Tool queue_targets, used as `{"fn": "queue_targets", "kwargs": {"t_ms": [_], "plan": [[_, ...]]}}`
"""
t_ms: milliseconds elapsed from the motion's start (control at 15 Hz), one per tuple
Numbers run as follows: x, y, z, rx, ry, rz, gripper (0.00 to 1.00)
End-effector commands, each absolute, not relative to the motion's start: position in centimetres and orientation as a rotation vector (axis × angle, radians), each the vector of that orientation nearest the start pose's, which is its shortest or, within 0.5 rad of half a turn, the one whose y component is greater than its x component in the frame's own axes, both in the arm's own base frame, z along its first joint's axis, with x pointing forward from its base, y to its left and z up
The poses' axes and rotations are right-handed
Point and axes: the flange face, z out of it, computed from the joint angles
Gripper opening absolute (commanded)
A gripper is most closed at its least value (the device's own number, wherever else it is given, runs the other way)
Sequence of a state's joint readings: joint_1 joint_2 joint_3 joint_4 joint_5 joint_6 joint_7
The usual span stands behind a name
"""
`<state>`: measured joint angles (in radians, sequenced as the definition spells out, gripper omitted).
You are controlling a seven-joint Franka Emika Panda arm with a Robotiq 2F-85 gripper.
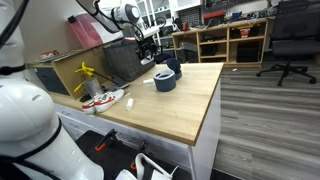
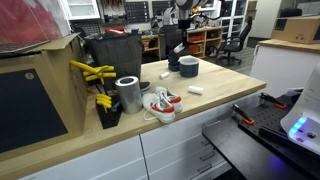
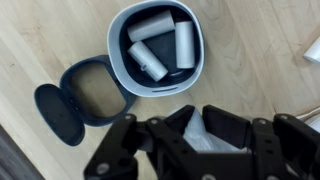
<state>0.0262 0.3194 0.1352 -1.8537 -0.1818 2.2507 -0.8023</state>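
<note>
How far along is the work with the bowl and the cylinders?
Done: three pale cylinders lie in the dark blue bowl. In hand: the gripper hangs well above the table, and there is perhaps something pale between its fingers; I cannot be sure. Left: the dark blue ring-shaped piece lies beside the bowl, not on it.

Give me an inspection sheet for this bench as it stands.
surface: pale wooden benchtop.
job's things: dark blue container holding three pale cylinders; dark blue lid lying right beside it.
clutter: red-and-white sneakers, grey canister, yellow tools, two small white cylinders.
grippers: gripper hovers well above the container's rim; something pale shows between the fingers, grip unclear.
cables: black ones along the robot arm.
surroundings: wooden shelving, office chair, plank floor.
</note>
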Motion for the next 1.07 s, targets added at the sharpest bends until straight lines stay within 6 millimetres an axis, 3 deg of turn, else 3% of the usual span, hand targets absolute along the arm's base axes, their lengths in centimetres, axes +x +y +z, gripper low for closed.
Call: {"fn": "queue_targets", "kwargs": {"t_ms": [0, 200, 400, 667, 1000], "plan": [[61.0, 11.6, 34.7, -2.732, -1.768, -0.020, 0.04], [59.5, 12.8, 32.2, -2.694, -1.797, 0.063, 0.04], [57.5, 12.5, 28.8, -2.628, -1.861, 0.178, 0.04], [55.1, 10.3, 25.2, -2.551, -1.956, 0.329, 0.04], [51.8, 6.9, 22.2, -2.301, -2.222, 0.505, 0.04]]}}
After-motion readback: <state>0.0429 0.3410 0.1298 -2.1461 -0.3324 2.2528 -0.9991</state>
